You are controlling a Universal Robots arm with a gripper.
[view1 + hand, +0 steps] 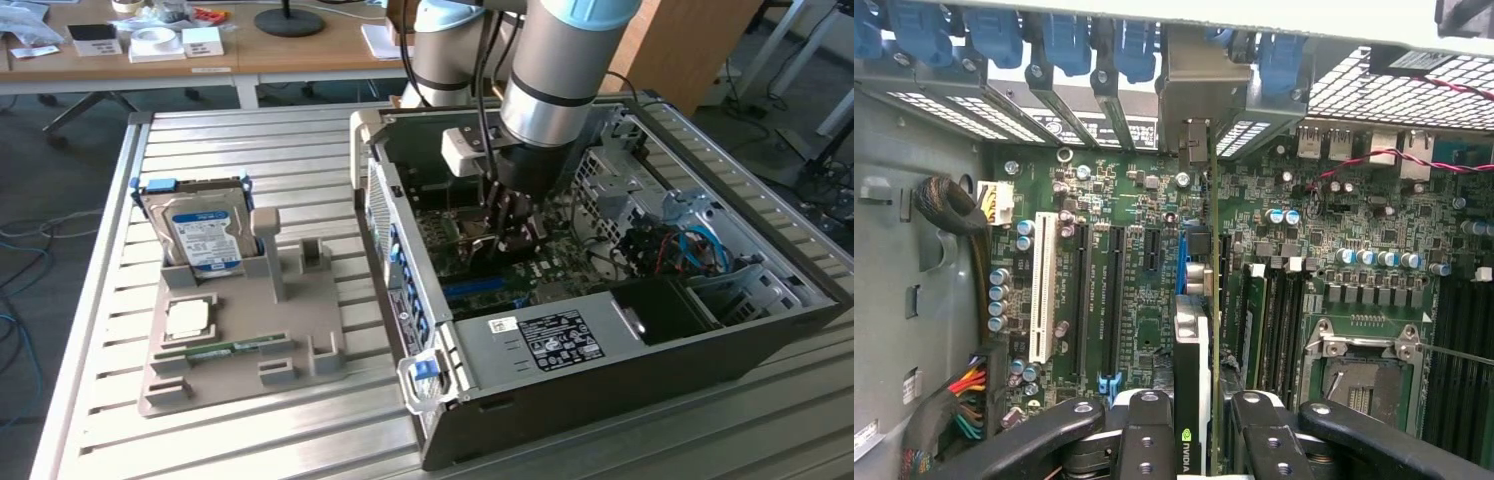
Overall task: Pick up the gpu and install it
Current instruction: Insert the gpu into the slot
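**Exterior view**
- Table (pixel 267 150): slatted metal.
- Computer case (pixel 601 400): lies on its side on the table with the open side up. The motherboard (pixel 561 265) is exposed.
- Arm (pixel 567 60): comes in from the far side. Its last link points almost straight down into the case.
- Gripper (pixel 514 225): set low over the middle of the motherboard with its fingers pointing down. What sits between them cannot be made out from here.
- Grey fixture tray (pixel 227 385): lies on the table toward the exterior view's left, well apart from the case. It carries:
  - a hard drive (pixel 203 235), standing on edge
  - a processor chip (pixel 187 318), lying flat
  - a memory stick (pixel 220 350), standing on its long edge

**Wrist view**
- Gpu (pixel 1192 345): seen edge-on and upright over the board, with a green board edge and a dark face.
  - It runs from the gripper to the rear wall of the case, directly above a blue slot (pixel 1180 265).
  - Its pale bracket (pixel 1199 95) meets the rear wall among the blue slot latches.
  - Whether it is fully seated cannot be told.
- Gripper fingers (pixel 1146 440): narrowly set, one on each face of the gpu, clamping the card between them.
- White slot (pixel 1040 300): lies to one side of the card.
- Processor socket (pixel 1364 375): lies to the other side of the card.
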